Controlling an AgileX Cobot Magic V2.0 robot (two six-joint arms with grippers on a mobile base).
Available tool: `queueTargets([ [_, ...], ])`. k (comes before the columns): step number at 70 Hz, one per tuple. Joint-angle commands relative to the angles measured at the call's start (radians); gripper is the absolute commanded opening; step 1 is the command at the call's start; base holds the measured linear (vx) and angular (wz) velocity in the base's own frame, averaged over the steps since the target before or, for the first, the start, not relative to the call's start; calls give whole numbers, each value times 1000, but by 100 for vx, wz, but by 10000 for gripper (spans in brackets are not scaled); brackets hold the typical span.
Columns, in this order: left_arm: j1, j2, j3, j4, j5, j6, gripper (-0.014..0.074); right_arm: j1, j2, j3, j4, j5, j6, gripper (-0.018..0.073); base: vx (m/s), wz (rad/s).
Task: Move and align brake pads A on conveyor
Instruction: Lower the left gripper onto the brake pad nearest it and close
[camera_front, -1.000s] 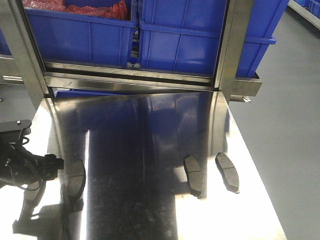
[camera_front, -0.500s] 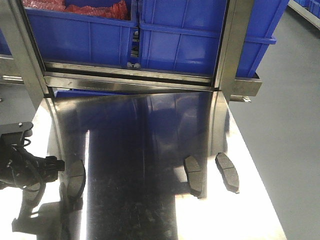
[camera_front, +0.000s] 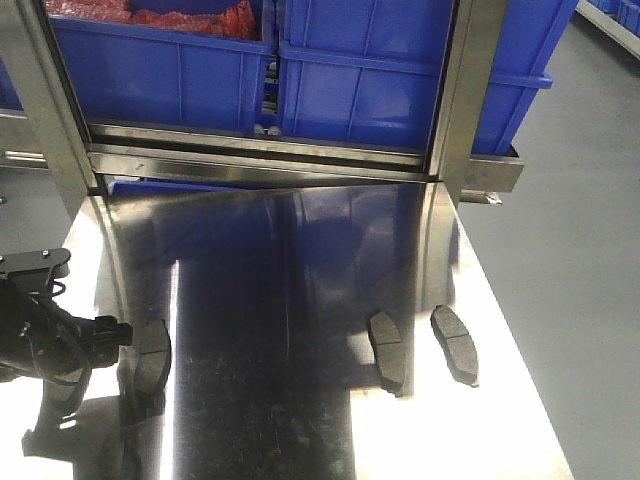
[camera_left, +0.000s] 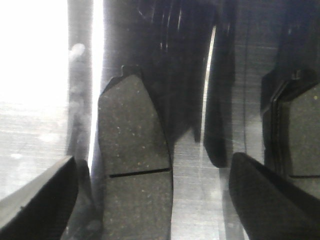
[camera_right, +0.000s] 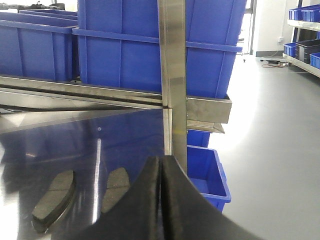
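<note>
Two brake pads A (camera_front: 387, 350) (camera_front: 455, 343) lie side by side on the right of the shiny steel table (camera_front: 290, 300). A third pad (camera_front: 152, 355) lies at the left, beside my left arm (camera_front: 45, 340). In the left wrist view my left gripper (camera_left: 154, 167) is open and hangs over a grey grooved pad (camera_left: 134, 160), which lies between the fingers (camera_left: 35, 200) nearer the left one. Another pad (camera_left: 300, 135) shows at the right edge. My right gripper (camera_right: 161, 172) is shut on nothing, above the table with two pads (camera_right: 55, 197) (camera_right: 116, 187) to its left. The conveyor is out of view.
Blue bins (camera_front: 330, 70) sit on a steel rack at the back, with upright steel posts (camera_front: 465, 90) at the table's far corners. A blue bin (camera_right: 205, 170) stands on the grey floor (camera_front: 570, 300) past the table's right edge.
My left arm has sunk a little lower and nearer over the left pads. The two right pads have not moved.
</note>
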Motion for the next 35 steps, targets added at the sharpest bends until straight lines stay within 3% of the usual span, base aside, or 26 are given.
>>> queueTargets([
  [1, -6, -28, -30, 2, -25, -6, 575, -4, -16, 22, -6, -75, -3, -8, 0, 0],
  [18, -6, 1, -30, -1, -15, -6, 566, -4, -16, 22, -6, -75, -3, -8, 0, 0],
  [35, -6, 0, -30, -2, -21, -9, 430, -4, -16, 22, -6, -75, -3, -8, 0, 0],
])
